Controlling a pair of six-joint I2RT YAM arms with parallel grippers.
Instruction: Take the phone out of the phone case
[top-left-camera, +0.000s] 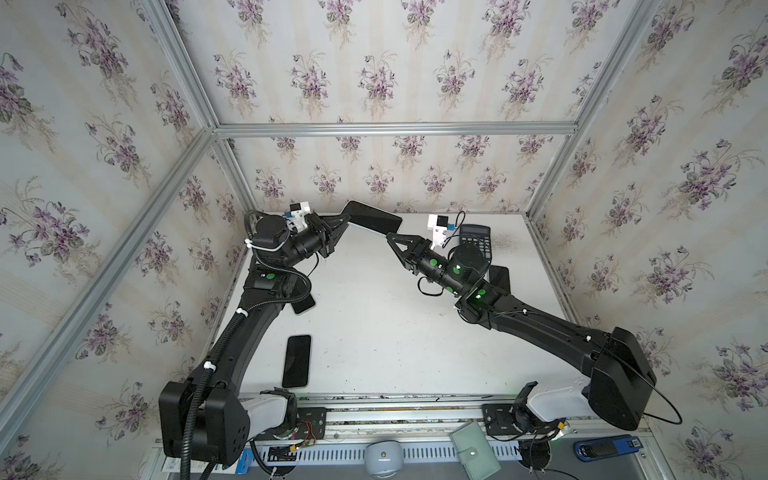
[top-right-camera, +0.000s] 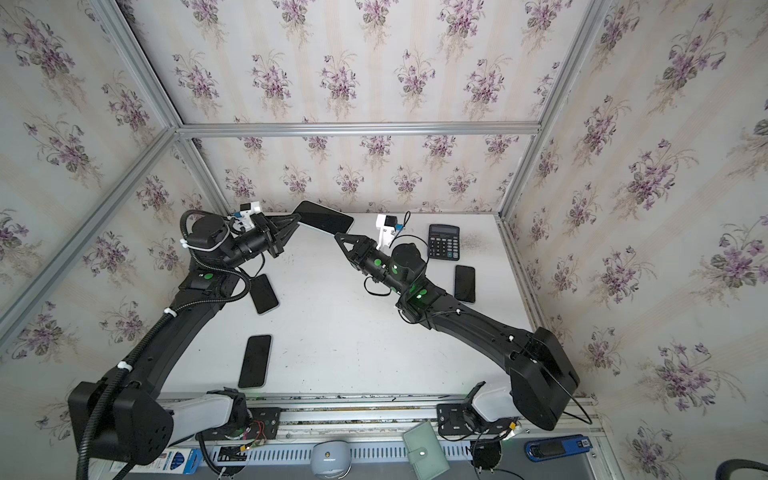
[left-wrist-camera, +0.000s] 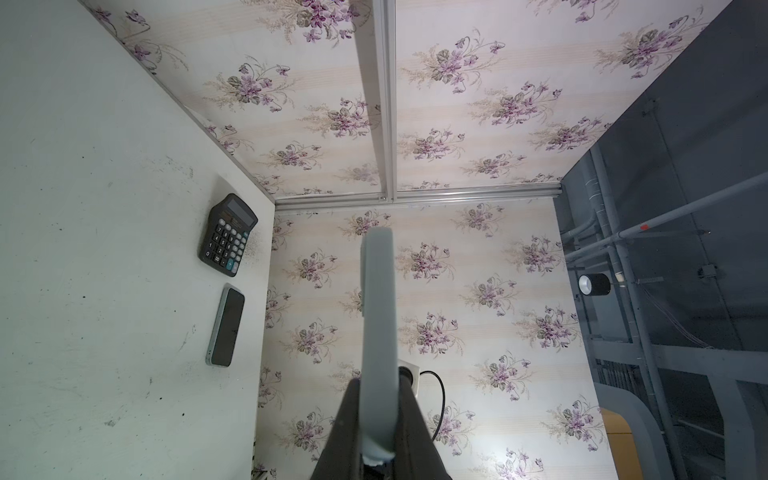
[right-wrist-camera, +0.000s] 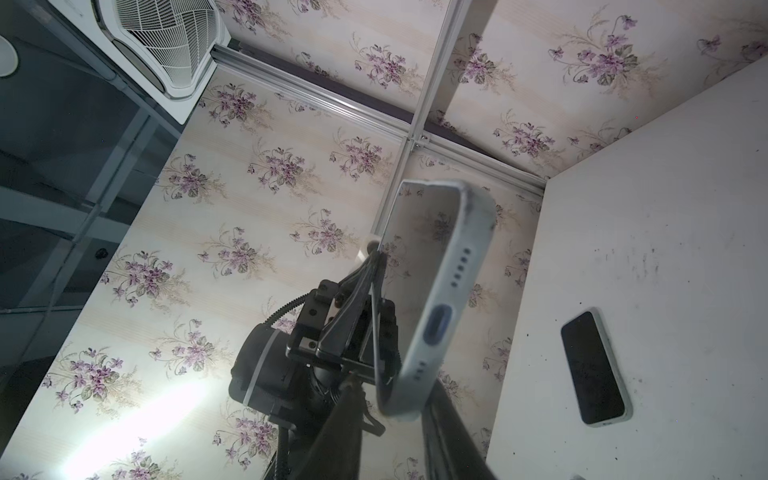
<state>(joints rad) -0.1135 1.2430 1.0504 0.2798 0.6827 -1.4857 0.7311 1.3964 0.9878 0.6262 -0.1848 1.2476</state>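
The phone (top-left-camera: 374, 218) (top-right-camera: 326, 218), dark screen up, hangs above the back of the table, still inside its pale grey-blue phone case (left-wrist-camera: 376, 316). My left gripper (top-left-camera: 345, 222) (left-wrist-camera: 376, 415) is shut on one end of the case, a finger on each flat side. From the right, my right gripper (top-left-camera: 388, 237) (right-wrist-camera: 397, 409) straddles the corner at the other end, where the case (right-wrist-camera: 440, 307) shows its charging port and speaker holes. One finger lies against the case. The other is blurred and looks slightly off it, so I cannot tell whether it presses.
Three more phones (top-right-camera: 264, 293) lie on the table: front left (top-left-camera: 297, 361), under the left arm, and right (top-right-camera: 464, 284). A black calculator (top-right-camera: 444, 242) sits at the back right. A green wallet (top-left-camera: 473, 451) and a grey dome (top-left-camera: 383, 457) lie on the front rail.
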